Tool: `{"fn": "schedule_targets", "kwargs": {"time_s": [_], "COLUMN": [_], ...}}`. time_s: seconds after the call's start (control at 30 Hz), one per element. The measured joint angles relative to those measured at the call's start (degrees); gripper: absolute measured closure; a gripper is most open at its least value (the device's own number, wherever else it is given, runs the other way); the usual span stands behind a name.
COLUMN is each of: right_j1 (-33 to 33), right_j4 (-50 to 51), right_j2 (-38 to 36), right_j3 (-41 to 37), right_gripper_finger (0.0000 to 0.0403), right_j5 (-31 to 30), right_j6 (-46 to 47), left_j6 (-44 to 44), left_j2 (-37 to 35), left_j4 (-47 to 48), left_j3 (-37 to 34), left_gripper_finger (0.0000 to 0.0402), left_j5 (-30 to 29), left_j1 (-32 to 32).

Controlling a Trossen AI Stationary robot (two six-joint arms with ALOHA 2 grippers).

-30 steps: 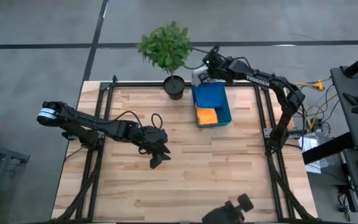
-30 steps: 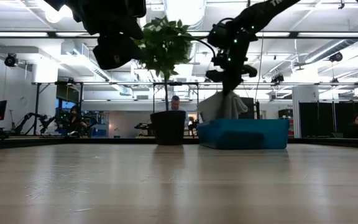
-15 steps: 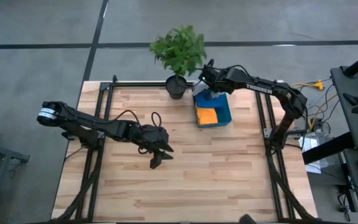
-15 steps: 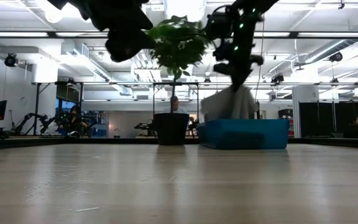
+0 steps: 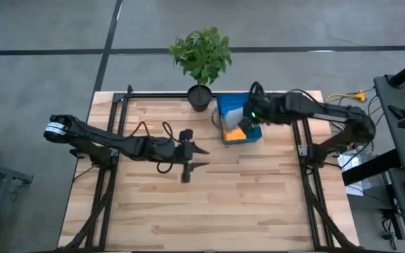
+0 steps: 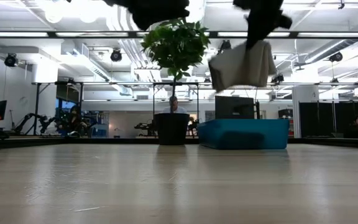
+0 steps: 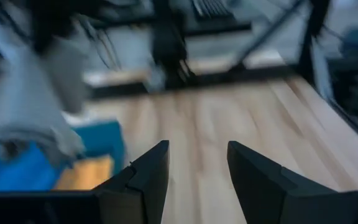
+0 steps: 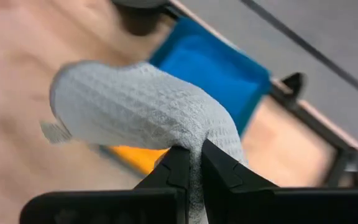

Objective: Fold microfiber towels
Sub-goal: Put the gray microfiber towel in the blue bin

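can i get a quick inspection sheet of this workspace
surface: wooden table, bare across its near part
job's things: grey towel hangs clear above the teal bin; orange towel and blue towel lie in the bin
clutter: potted plant at the far edge
grippers: right gripper shut on the grey towel; left gripper open, empty, over mid-table
cables: loops along the left arm
surroundings: people beyond the table

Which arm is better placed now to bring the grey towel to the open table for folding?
The right. Its gripper is already shut on the pale grey towel, lifted above the teal bin. The left gripper hangs open over bare wood, holding nothing.
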State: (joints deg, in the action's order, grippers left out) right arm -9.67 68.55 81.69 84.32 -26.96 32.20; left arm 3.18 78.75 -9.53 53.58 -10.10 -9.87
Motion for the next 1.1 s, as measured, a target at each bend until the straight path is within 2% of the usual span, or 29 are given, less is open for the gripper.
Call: {"fn": "schedule_targets", "kwargs": {"time_s": [0.1, 0.2, 0.37, 0.6, 0.77, 0.9, 1.1], "right_j1": [6.1, 11.4, 17.2, 21.8, 23.2, 24.7, 26.3], "right_j4": [0.0, 0.0, -0.8, -4.7, -5.2, -5.4, -5.3], "right_j2": [-1.9, -2.2, -0.8, -0.1, -0.1, -0.2, -0.2], "right_j3": [-0.1, -0.1, -0.1, 0.0, 0.8, 1.9, 3.8], "right_gripper_finger": [0.039, 0.039, 0.039, 0.039, 0.039, 0.039, 0.039], "right_j5": [0.2, 0.1, 0.1, -0.1, -0.1, 0.0, 0.4], "right_j6": [4.9, 10.0, 17.0, 19.2, 20.1, 19.4, 17.1], "left_j6": [0.5, 1.4, 3.7, 3.2, 3.1, 3.1, 0.9], "left_j2": [1.9, 4.2, 10.6, 17.7, 20.7, 22.9, 23.0], "left_j4": [-7.3, -9.3, -8.2, -0.9, 3.2, 3.7, 9.7], "left_j3": [1.0, 4.1, 10.9, 20.4, 25.3, 26.8, 27.6], "left_gripper_finger": [0.0252, 0.0252, 0.025, 0.0226, 0.0205, 0.0196, 0.0193], "left_j5": [-4.6, -9.1, -9.5, -14.3, -24.7, -24.8, -25.6], "left_j1": [0.4, 0.5, 0.3, -0.4, -1.3, -1.3, -1.3]}}
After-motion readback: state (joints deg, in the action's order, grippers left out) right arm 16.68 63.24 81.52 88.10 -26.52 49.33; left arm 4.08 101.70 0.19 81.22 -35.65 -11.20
